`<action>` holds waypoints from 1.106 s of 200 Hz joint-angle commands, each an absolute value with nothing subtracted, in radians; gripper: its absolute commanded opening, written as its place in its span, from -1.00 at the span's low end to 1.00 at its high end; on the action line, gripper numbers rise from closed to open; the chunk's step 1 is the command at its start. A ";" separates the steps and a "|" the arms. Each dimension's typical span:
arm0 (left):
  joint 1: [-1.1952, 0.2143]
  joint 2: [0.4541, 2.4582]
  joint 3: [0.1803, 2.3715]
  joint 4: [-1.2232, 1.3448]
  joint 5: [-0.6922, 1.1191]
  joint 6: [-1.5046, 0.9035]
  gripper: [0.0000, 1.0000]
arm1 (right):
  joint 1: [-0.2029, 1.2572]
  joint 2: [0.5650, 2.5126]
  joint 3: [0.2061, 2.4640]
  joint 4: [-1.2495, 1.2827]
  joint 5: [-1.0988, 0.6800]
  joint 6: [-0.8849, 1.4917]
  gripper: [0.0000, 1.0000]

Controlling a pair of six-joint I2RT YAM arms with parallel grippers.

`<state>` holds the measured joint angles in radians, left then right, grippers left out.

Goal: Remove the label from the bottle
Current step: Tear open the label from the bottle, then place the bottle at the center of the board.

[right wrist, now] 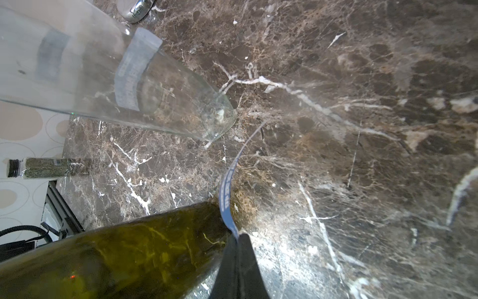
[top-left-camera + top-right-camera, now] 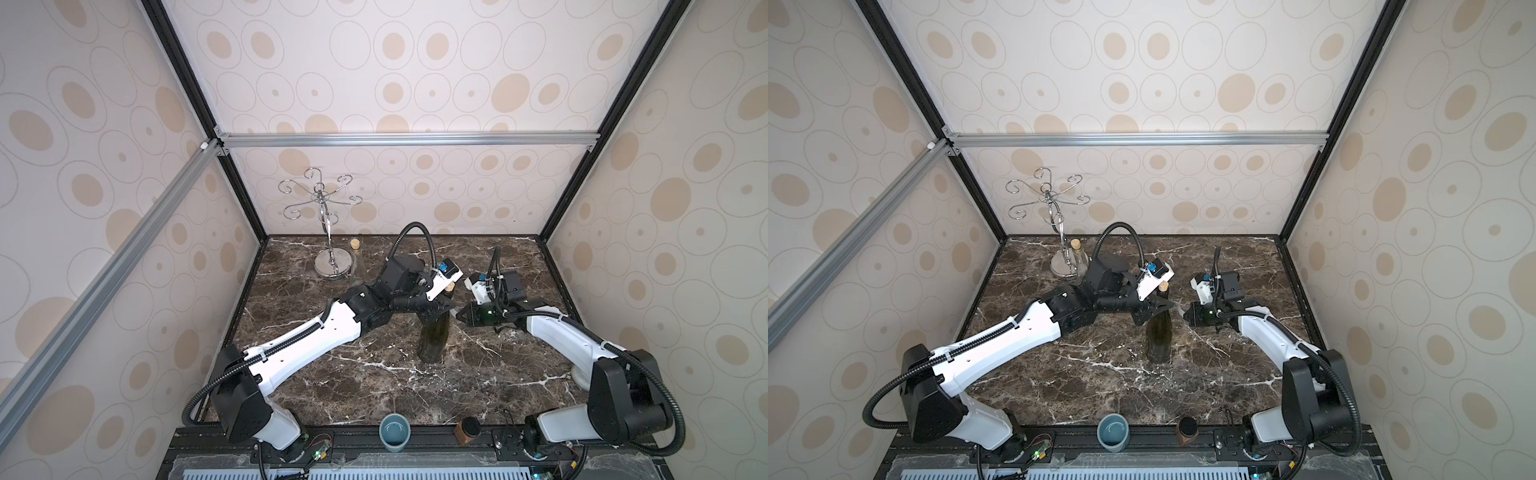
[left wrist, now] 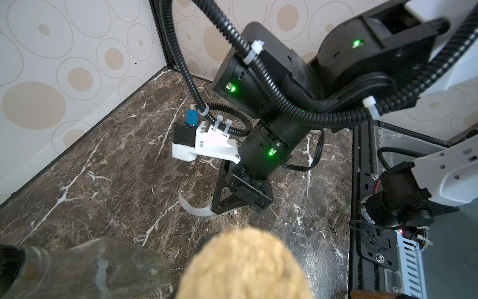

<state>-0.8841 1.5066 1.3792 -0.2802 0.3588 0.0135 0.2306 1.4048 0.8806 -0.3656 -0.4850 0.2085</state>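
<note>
Dark brown marble tabletop [image 2: 374, 386]: in both top views the dark green glass bottle [image 2: 434, 336] stands upright, my left gripper [image 2: 445, 309] clamped on its neck, my right gripper [image 2: 462, 316] just beside its shoulder. Left wrist view: right jaws pinch a pale curling paper label strip [image 3: 191, 208], far end loose. Right wrist view: strip crosses the bottle's base; touching or not, I cannot tell. I'd pull away rightward.

Both top views overlook the whole table [image 2: 374, 390]; wrist cameras look down from close.
</note>
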 commanded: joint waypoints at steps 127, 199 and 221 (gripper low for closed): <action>-0.894 1.700 1.780 -0.239 0.312 -0.048 -1.00 | 0.109 1.066 0.857 -0.760 -0.359 0.250 -1.00; -0.894 2.119 2.439 -0.466 0.253 0.067 -1.00 | 0.052 1.019 0.921 -0.898 -0.334 0.239 -1.00; -0.894 2.290 2.719 -0.565 0.253 0.083 -1.00 | 0.052 1.003 0.929 -0.920 -0.331 0.237 -1.00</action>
